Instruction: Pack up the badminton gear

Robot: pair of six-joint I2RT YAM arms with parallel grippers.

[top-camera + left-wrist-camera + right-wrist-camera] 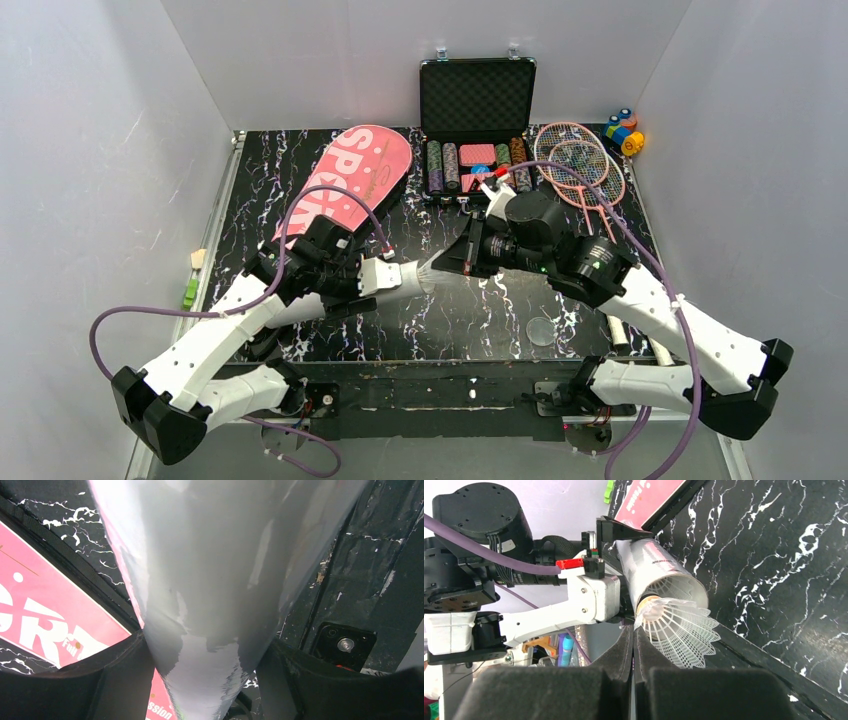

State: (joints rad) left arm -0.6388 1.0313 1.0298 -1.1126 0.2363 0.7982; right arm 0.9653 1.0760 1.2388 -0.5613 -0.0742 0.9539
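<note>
one tube (210, 590) in left gripper (205, 680), shuttlecock (680, 626) in right gripper (633, 641)

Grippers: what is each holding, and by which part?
Left gripper clamps the white tube around its side; right gripper pinches a shuttlecock by its feather skirt.

tabletop (440, 325): black, white veins | black case (477, 95): far edge, lid upright | poker chips (442, 165): rows inside case | toy blocks (624, 131): far right corner | green piece (190, 292): beside left edge

Feathered shuttlecock (679, 630), cork-first, seemingly touches the mouth of the white tube (659, 575).
</note>
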